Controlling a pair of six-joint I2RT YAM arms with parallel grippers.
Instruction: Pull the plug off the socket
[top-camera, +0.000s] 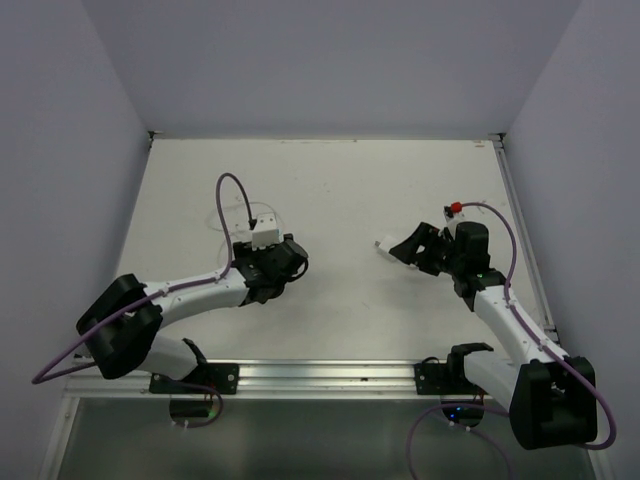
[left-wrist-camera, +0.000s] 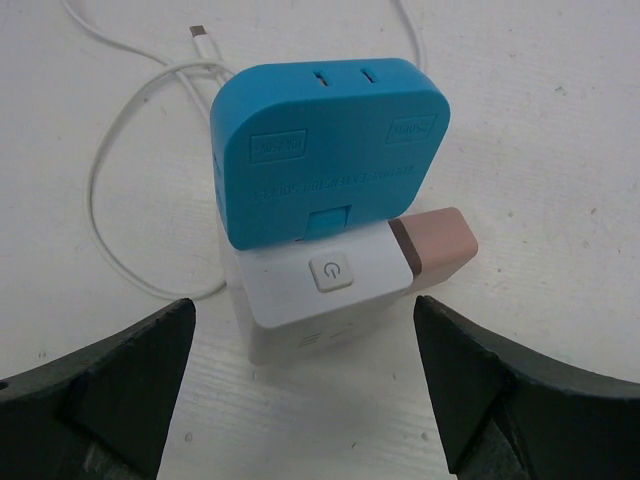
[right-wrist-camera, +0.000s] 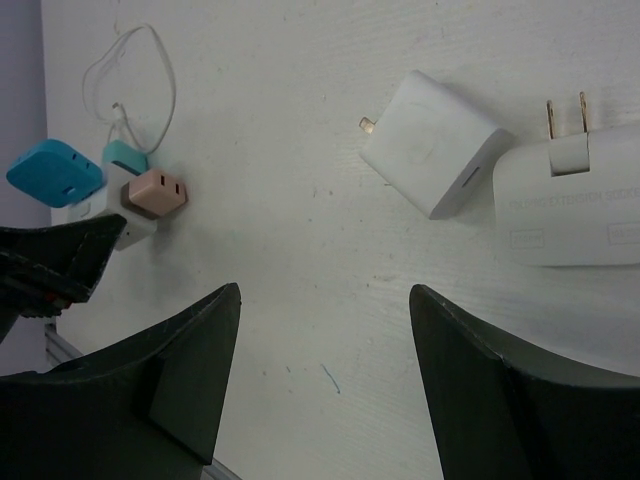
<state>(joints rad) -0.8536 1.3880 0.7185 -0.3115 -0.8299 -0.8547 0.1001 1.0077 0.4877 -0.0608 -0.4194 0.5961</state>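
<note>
White cube socket carries blue plug and pink plug.

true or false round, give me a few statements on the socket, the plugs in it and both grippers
1. A blue plug sits on top of the socket. True.
2. The pink plug lies loose on the table, apart from the socket. False: it sticks out of the socket's side.
3. The left gripper is shut on the blue plug. False: its jaws stand open on either side of the socket, holding nothing.
4. The right gripper is open and empty. True.
5. A white plug with bare prongs lies on the table near the right gripper. True.
</note>
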